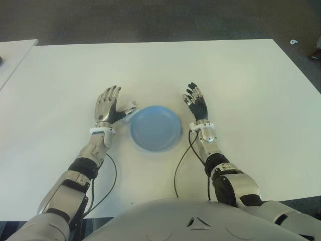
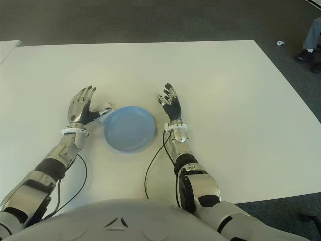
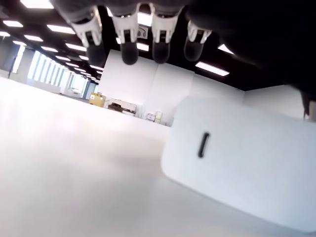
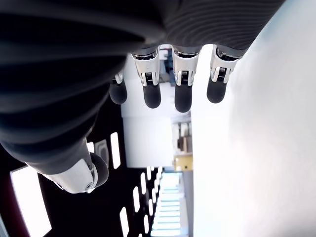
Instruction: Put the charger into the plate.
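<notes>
Table [image 1: 241, 85], white and wide, fills most of the frame in the eye views; a second white surface [image 1: 12, 55] is cut off at the upper left edge. Left hand [image 1: 108, 104] is seen left of centre, fingers spread and extended, nothing gripped. Charger [image 1: 129, 111] is seen just beside that hand, at the thumb side, between the hand and the left rim of the plate; whether the thumb touches it cannot be told. In the left wrist view the charger [image 3: 247, 173] shows as a white rounded block with a small slot on its face, lying on the table. Plate [image 1: 155, 127], blue and shallow, sits at frame centre with nothing in it. Right hand [image 1: 196, 103] is seen just right of the plate, fingers straight and relaxed, nothing held.

Charger is judged light, rigid and smooth, so likely slippery; a pinch across its two broad flat faces, thumb against fingers, is advised. Travel to the plate is short, only the low rim to be cleared. Open tabletop is left above and to the right; table edges are well apart from the work. Shoes [image 2: 307, 54] are seen at the upper right, off the table.
</notes>
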`<state>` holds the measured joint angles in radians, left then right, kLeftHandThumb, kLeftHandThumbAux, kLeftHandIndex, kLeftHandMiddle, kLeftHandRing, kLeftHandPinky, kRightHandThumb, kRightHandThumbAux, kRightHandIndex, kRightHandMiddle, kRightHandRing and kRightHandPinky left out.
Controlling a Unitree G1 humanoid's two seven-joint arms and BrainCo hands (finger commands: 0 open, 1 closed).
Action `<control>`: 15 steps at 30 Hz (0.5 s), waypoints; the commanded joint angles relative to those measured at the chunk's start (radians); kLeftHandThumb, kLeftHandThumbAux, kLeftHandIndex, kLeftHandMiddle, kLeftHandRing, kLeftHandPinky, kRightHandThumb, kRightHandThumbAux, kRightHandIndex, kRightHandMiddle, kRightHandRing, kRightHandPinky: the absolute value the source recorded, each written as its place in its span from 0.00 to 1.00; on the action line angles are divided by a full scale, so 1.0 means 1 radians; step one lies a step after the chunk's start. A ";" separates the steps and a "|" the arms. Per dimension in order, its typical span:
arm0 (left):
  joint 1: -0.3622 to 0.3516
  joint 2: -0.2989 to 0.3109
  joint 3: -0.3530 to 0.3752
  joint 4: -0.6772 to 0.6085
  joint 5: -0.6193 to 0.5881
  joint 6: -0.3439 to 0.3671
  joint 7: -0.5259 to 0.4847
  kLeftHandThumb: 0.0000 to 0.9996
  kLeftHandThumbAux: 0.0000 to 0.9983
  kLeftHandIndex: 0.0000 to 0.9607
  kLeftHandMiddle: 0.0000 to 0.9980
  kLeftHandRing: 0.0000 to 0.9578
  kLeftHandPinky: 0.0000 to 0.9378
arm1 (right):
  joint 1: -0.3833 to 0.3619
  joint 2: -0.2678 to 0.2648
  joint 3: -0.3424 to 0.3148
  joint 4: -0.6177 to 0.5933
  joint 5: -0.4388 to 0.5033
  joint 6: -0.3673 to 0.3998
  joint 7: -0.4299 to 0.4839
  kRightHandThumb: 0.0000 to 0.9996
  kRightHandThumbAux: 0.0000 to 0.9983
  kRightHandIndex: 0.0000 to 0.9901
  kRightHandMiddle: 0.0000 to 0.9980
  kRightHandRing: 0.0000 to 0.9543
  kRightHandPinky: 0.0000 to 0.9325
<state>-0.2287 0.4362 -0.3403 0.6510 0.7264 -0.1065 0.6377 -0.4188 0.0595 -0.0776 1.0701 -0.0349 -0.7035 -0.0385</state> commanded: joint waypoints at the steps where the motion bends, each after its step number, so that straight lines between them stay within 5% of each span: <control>1: 0.038 0.014 -0.004 -0.032 0.006 0.016 -0.042 0.02 0.38 0.07 0.02 0.00 0.00 | 0.118 -0.003 -0.009 0.072 0.010 0.059 0.005 0.18 0.65 0.05 0.11 0.10 0.13; 15: 0.075 0.020 0.011 -0.119 0.001 0.035 -0.098 0.04 0.37 0.08 0.03 0.00 0.00 | 0.125 -0.006 -0.017 0.064 0.017 0.058 0.022 0.18 0.65 0.04 0.11 0.11 0.12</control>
<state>-0.1743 0.4483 -0.3290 0.5448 0.7258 -0.0805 0.5713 -0.4156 0.0590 -0.0833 1.0650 -0.0319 -0.7035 -0.0185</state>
